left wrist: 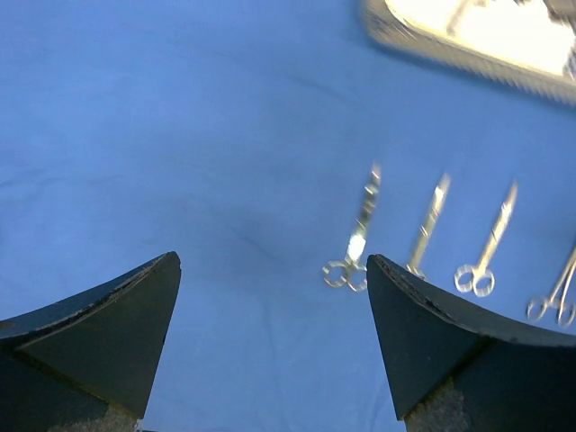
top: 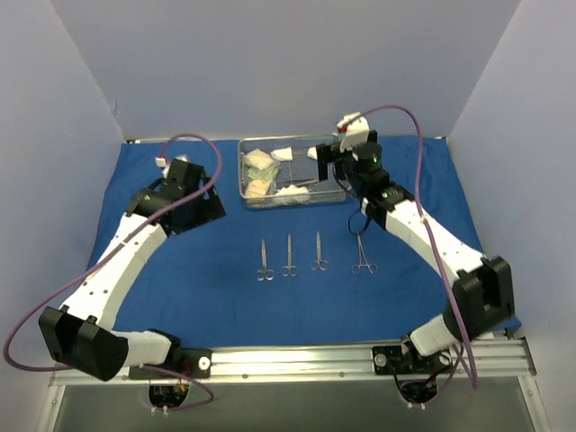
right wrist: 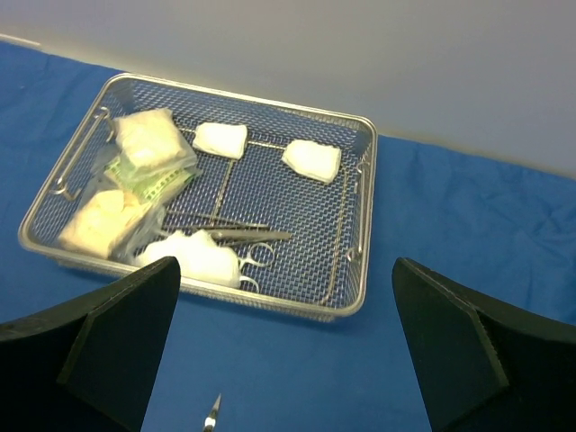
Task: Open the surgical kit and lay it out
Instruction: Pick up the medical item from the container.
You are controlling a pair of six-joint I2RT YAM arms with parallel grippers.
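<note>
Jaws on both arms wide open, empty. Lower your right jaws onto slim steel instrument [right wrist: 252, 237] in rectangular steel wire-mesh tray [right wrist: 306, 220]; miss white gauze pad [right wrist: 193, 256] alongside.

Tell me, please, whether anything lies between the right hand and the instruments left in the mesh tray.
Mostly clear from above. The open right hand hovers by the tray. The instruments lie exposed on the mesh, but a white gauze pad rests against their ring handles and may partly cover them.
</note>
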